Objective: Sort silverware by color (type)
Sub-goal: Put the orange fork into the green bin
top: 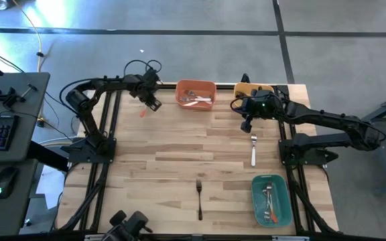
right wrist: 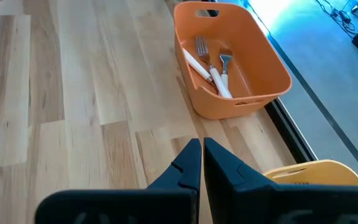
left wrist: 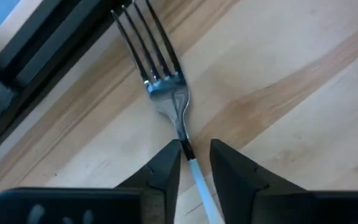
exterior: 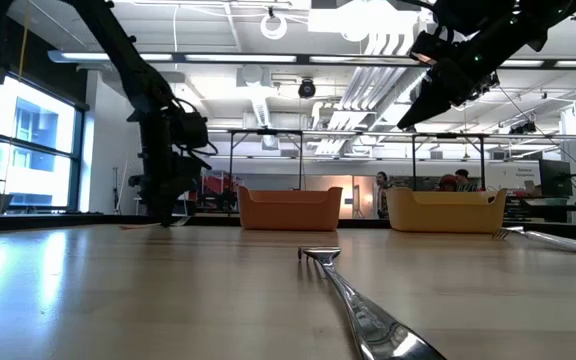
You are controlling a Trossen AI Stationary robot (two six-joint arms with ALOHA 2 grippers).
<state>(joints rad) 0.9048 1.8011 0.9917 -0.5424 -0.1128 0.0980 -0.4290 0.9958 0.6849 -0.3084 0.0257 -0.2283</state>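
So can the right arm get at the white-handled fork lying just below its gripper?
Probably yes. The fork lies alone on bare table, nothing on or against it, and the right gripper, fingers shut and empty, hangs just beyond it. It would need to open first.

- Tabletop (top: 179, 161): light wood planks, visible grain, smooth finish with a soft sheen in the low view
- Fork (left wrist: 166, 93) at the left fingers (left wrist: 166, 165): polished metal head, glossy; thin smooth handle
- Fingers: dark, matt, plastic-like
- Orange bin (right wrist: 253, 81): smooth moulded plastic, low gloss
- Teal bin (top: 271, 199) and yellow bin (exterior: 445, 210): same plastic look
- Forks (right wrist: 213, 68) in the orange bin: shiny metal heads, smooth white handles
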